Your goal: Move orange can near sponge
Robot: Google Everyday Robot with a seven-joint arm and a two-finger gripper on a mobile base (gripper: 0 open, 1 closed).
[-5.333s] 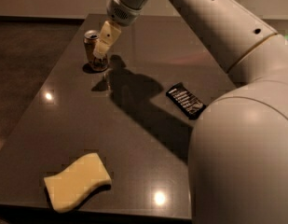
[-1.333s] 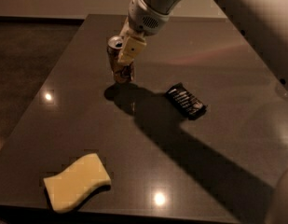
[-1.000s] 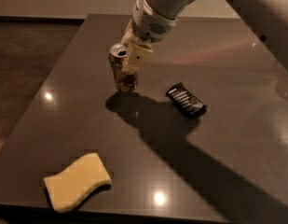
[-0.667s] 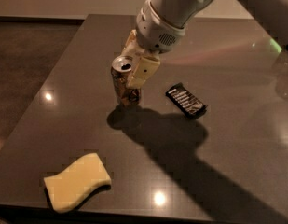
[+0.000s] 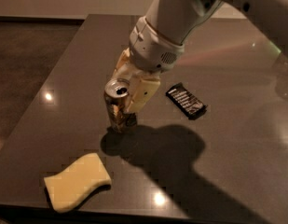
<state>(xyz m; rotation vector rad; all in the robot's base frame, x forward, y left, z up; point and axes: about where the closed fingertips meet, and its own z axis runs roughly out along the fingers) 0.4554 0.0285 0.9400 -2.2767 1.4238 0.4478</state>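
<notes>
Can [image 5: 115, 115] first: the orange can stands near the middle of the dark table [image 5: 236, 64], its silver top and pull tab turned up toward my camera, the body leaning a little. The gripper [image 5: 126, 93] has come in from above and to the right, and its jaws are closed on the can. One cream finger [image 5: 141, 93] lies down the can's right side, and the other shows behind the rim on the far side. From this view I cannot tell whether the base of the can rests on the table or hangs just over it. A dark shadow [image 5: 153, 143] spreads from right under the can toward the right.

The white arm [image 5: 174, 17] fills the upper middle of my view, slanting down to the wrist above the can.

The sponge [image 5: 77, 181] lies flat near the front edge of the table, to the left of and nearer to me than the can. The two are near each other, not touching, with bare tabletop and shadow between them. A black wrapper [image 5: 186, 100] lies flat to the right of the can, apart from both the can and the gripper.
</notes>
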